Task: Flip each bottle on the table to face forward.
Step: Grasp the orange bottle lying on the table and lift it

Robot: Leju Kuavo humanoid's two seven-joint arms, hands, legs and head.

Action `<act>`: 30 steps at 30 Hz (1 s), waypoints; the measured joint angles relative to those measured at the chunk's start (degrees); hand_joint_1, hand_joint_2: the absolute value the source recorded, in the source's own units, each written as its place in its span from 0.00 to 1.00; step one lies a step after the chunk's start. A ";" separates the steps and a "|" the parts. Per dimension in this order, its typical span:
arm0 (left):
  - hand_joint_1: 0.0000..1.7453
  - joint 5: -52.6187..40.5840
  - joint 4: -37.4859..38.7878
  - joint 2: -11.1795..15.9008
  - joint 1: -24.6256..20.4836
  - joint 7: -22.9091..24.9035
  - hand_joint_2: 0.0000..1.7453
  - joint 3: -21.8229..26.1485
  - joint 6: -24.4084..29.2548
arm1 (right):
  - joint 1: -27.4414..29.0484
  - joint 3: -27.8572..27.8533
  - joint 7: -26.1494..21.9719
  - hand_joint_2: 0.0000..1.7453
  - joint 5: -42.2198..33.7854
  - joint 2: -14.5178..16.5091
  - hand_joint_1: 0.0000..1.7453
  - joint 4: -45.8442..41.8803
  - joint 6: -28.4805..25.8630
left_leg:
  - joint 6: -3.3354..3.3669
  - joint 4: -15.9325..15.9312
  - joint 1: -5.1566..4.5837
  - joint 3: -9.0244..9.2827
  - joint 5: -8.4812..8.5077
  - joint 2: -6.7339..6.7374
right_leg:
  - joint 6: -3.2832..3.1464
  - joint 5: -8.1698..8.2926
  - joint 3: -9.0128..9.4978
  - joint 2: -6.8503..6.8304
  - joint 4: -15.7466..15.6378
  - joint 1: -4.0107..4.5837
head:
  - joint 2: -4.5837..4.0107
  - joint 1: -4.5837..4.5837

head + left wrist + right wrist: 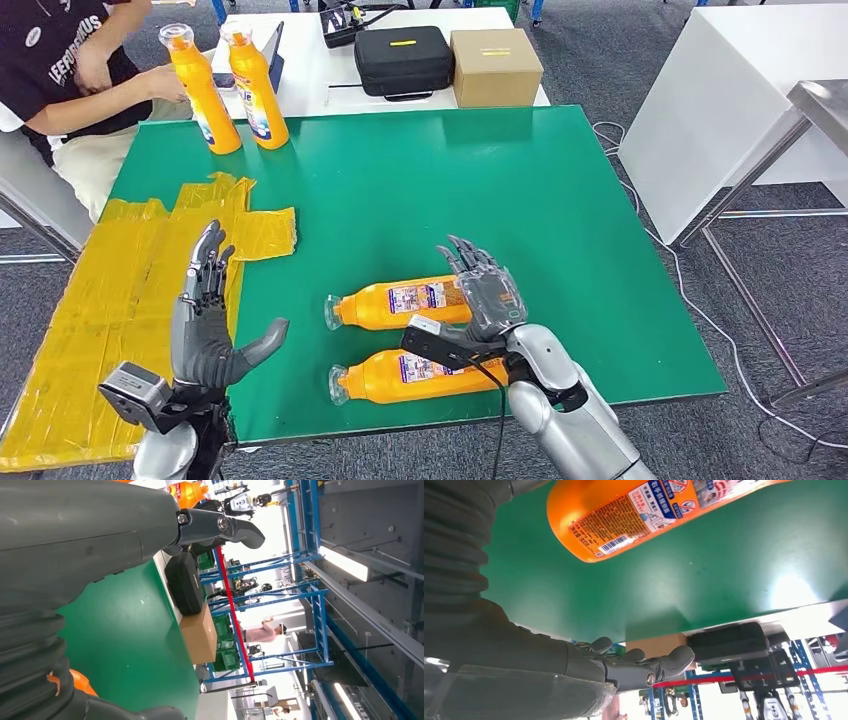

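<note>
- Green table top (560, 220) with yellow sheeting (110, 320) taped over its left side; beyond it a white table (310, 60) carries a black case (403, 60) and a cardboard box (495, 66).
- Two orange bottles (400, 305) lie flat on the green near its front edge, caps pointing left; two more (232, 90) stand at the far-left corner beside a seated person (70, 70).
- My right hand (487, 290) hovers over the lying pair's base ends, fingers spread, probably not touching.
- Left hand (205, 320) is raised above the yellow sheeting, open and holding nothing.
</note>
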 joint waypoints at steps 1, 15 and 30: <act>0.00 0.00 0.11 0.00 -0.01 0.01 1.00 -0.01 -0.01 | 0.00 0.05 0.19 1.00 0.08 -0.08 0.00 0.17 0.03 | 0.00 0.00 0.00 0.00 0.00 0.00 | 0.00 0.00 0.00 0.00 0.00 0.00 | 0.00 0.00; 0.00 0.11 1.40 0.00 -0.15 0.19 1.00 -0.56 -0.15 | 0.12 0.17 3.10 1.00 2.98 0.11 0.00 4.47 0.35 | 0.00 0.00 0.00 -0.04 0.00 0.00 | 0.00 0.00 -0.04 0.00 0.00 0.00 | 0.00 0.00; 0.00 -0.34 1.81 -0.67 -0.45 1.61 1.00 -1.42 -0.51 | 0.07 -0.86 4.02 1.00 5.80 0.79 0.00 6.40 -0.42 | 0.00 0.00 0.00 -0.04 0.00 0.00 | 0.00 0.00 -0.02 0.00 0.00 0.00 | 0.01 0.00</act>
